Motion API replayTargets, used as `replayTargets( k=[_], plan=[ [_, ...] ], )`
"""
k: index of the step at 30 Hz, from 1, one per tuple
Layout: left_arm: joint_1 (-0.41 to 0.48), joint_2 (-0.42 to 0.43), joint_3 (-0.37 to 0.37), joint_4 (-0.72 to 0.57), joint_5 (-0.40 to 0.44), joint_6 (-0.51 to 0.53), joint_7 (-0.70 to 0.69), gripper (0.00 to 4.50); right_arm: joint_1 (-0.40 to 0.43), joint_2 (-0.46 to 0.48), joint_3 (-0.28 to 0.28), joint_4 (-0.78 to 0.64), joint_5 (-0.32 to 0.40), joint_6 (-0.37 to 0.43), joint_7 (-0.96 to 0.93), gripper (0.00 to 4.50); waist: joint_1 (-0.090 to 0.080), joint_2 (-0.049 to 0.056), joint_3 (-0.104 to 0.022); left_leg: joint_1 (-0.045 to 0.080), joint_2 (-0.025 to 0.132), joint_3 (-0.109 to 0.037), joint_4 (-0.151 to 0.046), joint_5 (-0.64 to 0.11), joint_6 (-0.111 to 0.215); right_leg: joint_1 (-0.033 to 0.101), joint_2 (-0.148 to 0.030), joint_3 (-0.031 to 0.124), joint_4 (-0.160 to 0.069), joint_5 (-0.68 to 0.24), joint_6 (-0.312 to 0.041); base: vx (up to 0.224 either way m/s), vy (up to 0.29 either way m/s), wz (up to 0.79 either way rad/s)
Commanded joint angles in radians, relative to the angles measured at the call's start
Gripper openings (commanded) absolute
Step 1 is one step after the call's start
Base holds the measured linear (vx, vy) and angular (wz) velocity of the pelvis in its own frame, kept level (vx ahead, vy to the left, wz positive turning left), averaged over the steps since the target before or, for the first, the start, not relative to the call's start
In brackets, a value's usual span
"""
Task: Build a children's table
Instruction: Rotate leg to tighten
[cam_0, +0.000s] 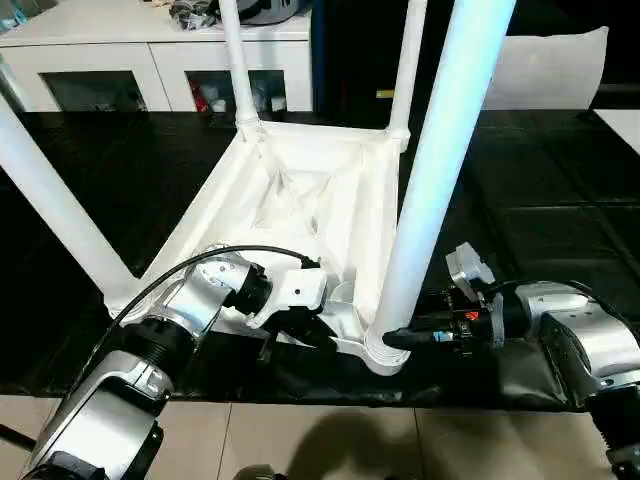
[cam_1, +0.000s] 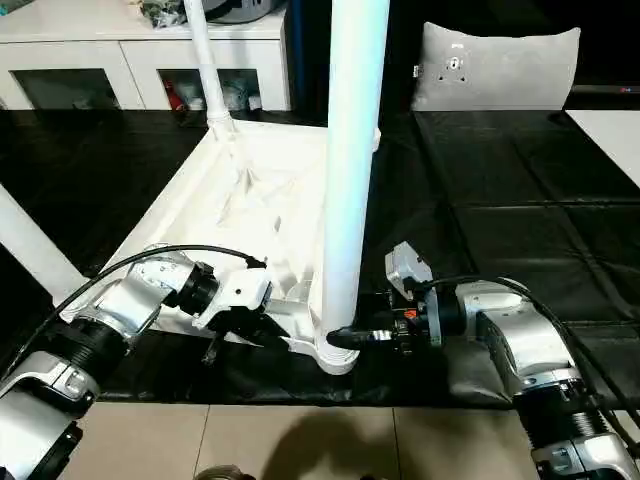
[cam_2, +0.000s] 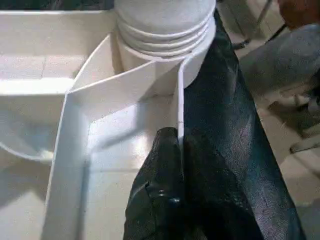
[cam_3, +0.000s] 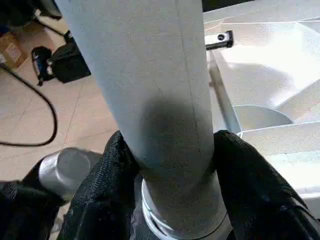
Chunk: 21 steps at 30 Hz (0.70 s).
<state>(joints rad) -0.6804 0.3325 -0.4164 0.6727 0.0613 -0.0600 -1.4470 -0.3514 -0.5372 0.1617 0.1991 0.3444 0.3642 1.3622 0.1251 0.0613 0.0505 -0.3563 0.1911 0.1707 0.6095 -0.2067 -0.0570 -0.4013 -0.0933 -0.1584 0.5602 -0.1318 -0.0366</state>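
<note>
Nearby, left hand (cam_2: 170, 200) pinches tabletop rim (cam_2: 181, 107); right hand (cam_3: 172, 175) clasps near leg (cam_3: 150, 90); cabinet (cam_0: 150, 60) behind.

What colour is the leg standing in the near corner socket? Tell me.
White, a plain smooth tube, no pattern. The leg shows best in the right eye view.

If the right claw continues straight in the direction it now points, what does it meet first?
The near leg. The right claw already has a finger on each side of its base, just above the corner socket, so the leg sits directly in its line, probably already in contact.
</note>
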Motion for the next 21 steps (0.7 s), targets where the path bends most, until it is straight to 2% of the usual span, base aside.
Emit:
replayTargets(
  k=[1,2,3,4,5,6,7,8,9,10,11,12,13,14,15,16,18,20,21],
  plan=[
    [-0.030,-0.045,0.011,-0.032,-0.010,0.080,0.068,0.00,0.003,0.060,-0.023,-0.026,-0.020,0.048,-0.165,2.00,-0.009,-0.014,-0.073,0.007,0.043,-0.010,-0.071,-0.177,0.069,0.057,-0.071,0.055,-0.081,-0.460,-0.075,0.000,0.000,0.00],
    [-0.040,-0.081,0.032,-0.031,-0.004,0.135,0.156,0.00,-0.014,0.133,-0.046,-0.011,-0.065,0.083,-0.345,2.00,-0.015,-0.015,-0.068,0.009,0.041,-0.014,-0.073,-0.194,0.051,0.056,-0.070,0.050,-0.087,-0.495,-0.064,0.000,0.000,0.00],
    [-0.040,-0.082,0.032,-0.031,-0.004,0.136,0.158,0.00,-0.014,0.135,-0.046,-0.010,-0.066,0.084,-0.349,1.99,-0.024,-0.015,-0.065,0.009,0.038,-0.014,-0.073,-0.208,0.039,0.055,-0.068,0.047,-0.091,-0.518,-0.055,0.000,0.000,0.00],
    [-0.043,-0.093,0.037,-0.030,-0.001,0.150,0.186,0.00,-0.021,0.157,-0.055,-0.004,-0.075,0.091,-0.396,1.99,-0.035,-0.016,-0.063,0.016,0.028,-0.016,-0.069,-0.240,0.021,0.055,-0.067,0.033,-0.105,-0.586,-0.022,0.000,0.000,0.00],
    [-0.048,-0.111,0.043,-0.025,0.011,0.173,0.236,0.00,-0.031,0.180,-0.060,0.006,-0.089,0.102,-0.446,1.98,-0.050,-0.017,-0.062,0.015,0.022,-0.017,-0.065,-0.252,0.018,0.056,-0.065,0.025,-0.112,-0.612,0.004,0.000,0.000,0.00],
    [-0.051,-0.122,0.046,-0.021,0.020,0.186,0.269,0.00,-0.037,0.195,-0.061,0.012,-0.098,0.108,-0.476,1.98,-0.069,-0.004,-0.061,0.009,0.023,-0.021,-0.067,-0.279,0.018,0.060,-0.061,0.018,-0.121,-0.616,0.023,0.000,0.000,0.00],
    [-0.060,-0.149,0.064,-0.009,0.021,0.215,0.332,0.00,-0.051,0.216,-0.060,0.032,-0.118,0.122,-0.528,1.97,-0.076,-0.001,-0.064,0.015,0.024,-0.022,-0.065,-0.289,0.022,0.060,-0.061,0.014,-0.123,-0.605,0.022,0.000,0.000,0.00],
    [-0.065,-0.164,0.074,-0.003,0.019,0.232,0.365,0.00,-0.059,0.228,-0.061,0.043,-0.129,0.131,-0.557,1.96,-0.099,0.000,-0.062,0.008,0.028,-0.027,-0.068,-0.311,0.027,0.069,-0.059,0.004,-0.123,-0.575,0.017,0.000,0.000,0.00],
    [-0.082,-0.211,0.105,0.017,0.011,0.277,0.453,0.00,-0.087,0.274,-0.075,0.090,-0.152,0.163,-0.661,1.96,-0.117,0.012,-0.061,0.011,0.033,-0.031,-0.069,-0.347,0.034,0.071,-0.060,-0.004,-0.129,-0.566,0.020,0.000,0.000,0.00],
    [-0.090,-0.233,0.117,0.027,0.008,0.293,0.494,0.00,-0.101,0.298,-0.083,0.112,-0.159,0.174,-0.710,1.96,-0.129,0.014,-0.061,0.017,0.036,-0.031,-0.069,-0.368,0.034,0.068,-0.060,-0.008,-0.133,-0.563,0.016,0.000,0.000,0.00],
    [-0.095,-0.250,0.126,0.033,0.006,0.304,0.522,0.00,-0.110,0.316,-0.089,0.127,-0.166,0.179,-0.749,1.95,-0.155,0.010,-0.063,0.016,0.034,-0.034,-0.068,-0.390,0.036,0.074,-0.061,-0.014,-0.134,-0.544,0.016,0.000,0.000,0.00],
    [-0.095,-0.252,0.127,0.032,0.007,0.308,0.526,0.00,-0.111,0.320,-0.090,0.127,-0.168,0.181,-0.756,1.95,-0.161,0.007,-0.063,0.015,0.030,-0.033,-0.065,-0.388,0.040,0.074,-0.061,-0.016,-0.137,-0.550,0.021,0.000,0.000,0.00],
    [-0.095,-0.263,0.134,0.028,0.008,0.321,0.545,0.00,-0.115,0.337,-0.098,0.133,-0.177,0.184,-0.790,1.95,-0.163,0.010,-0.063,0.017,0.025,-0.031,-0.062,-0.380,0.043,0.072,-0.063,-0.015,-0.139,-0.556,0.022,0.000,0.000,0.00],
    [-0.096,-0.283,0.145,0.019,0.009,0.340,0.576,0.00,-0.126,0.368,-0.111,0.155,-0.194,0.151,-0.850,1.95,-0.170,0.009,-0.063,0.015,0.016,-0.026,-0.058,-0.354,0.047,0.069,-0.066,-0.015,-0.143,-0.567,0.019,0.000,0.000,0.00],
    [-0.096,-0.283,0.145,0.019,0.009,0.340,0.576,0.00,-0.126,0.368,-0.111,0.155,-0.194,0.151,-0.850,1.95,-0.172,0.008,-0.065,0.013,0.014,-0.024,-0.056,-0.340,0.049,0.069,-0.067,-0.015,-0.142,-0.567,0.016,0.000,0.000,0.00],
    [-0.095,-0.296,0.150,0.009,0.011,0.351,0.595,0.00,-0.132,0.389,-0.119,0.170,-0.203,0.105,-0.880,2.30,-0.177,0.008,-0.066,0.006,0.015,-0.027,-0.058,-0.320,0.054,0.074,-0.066,-0.016,-0.138,-0.554,0.012,0.000,0.000,0.00],
    [-0.093,-0.297,0.150,0.003,0.013,0.354,0.600,0.00,-0.131,0.394,-0.120,0.170,-0.202,0.094,-0.882,2.64,-0.183,0.011,-0.069,0.003,0.021,-0.031,-0.062,-0.300,0.067,0.075,-0.067,-0.011,-0.131,-0.505,-0.009,0.000,0.000,0.00],
    [-0.086,-0.291,0.147,-0.007,0.020,0.356,0.604,0.00,-0.120,0.399,-0.118,0.150,-0.194,0.089,-0.861,2.81,-0.178,0.011,-0.073,0.003,0.028,-0.032,-0.064,-0.276,0.078,0.075,-0.070,-0.002,-0.122,-0.455,-0.036,0.000,0.000,0.00],
    [-0.083,-0.279,0.143,-0.008,0.024,0.348,0.596,0.00,-0.109,0.388,-0.110,0.131,-0.192,0.080,-0.835,2.81,-0.172,0.011,-0.075,-0.003,0.031,-0.034,-0.066,-0.250,0.086,0.079,-0.071,0.004,-0.113,-0.418,-0.053,0.000,0.000,0.00]
  ],
)
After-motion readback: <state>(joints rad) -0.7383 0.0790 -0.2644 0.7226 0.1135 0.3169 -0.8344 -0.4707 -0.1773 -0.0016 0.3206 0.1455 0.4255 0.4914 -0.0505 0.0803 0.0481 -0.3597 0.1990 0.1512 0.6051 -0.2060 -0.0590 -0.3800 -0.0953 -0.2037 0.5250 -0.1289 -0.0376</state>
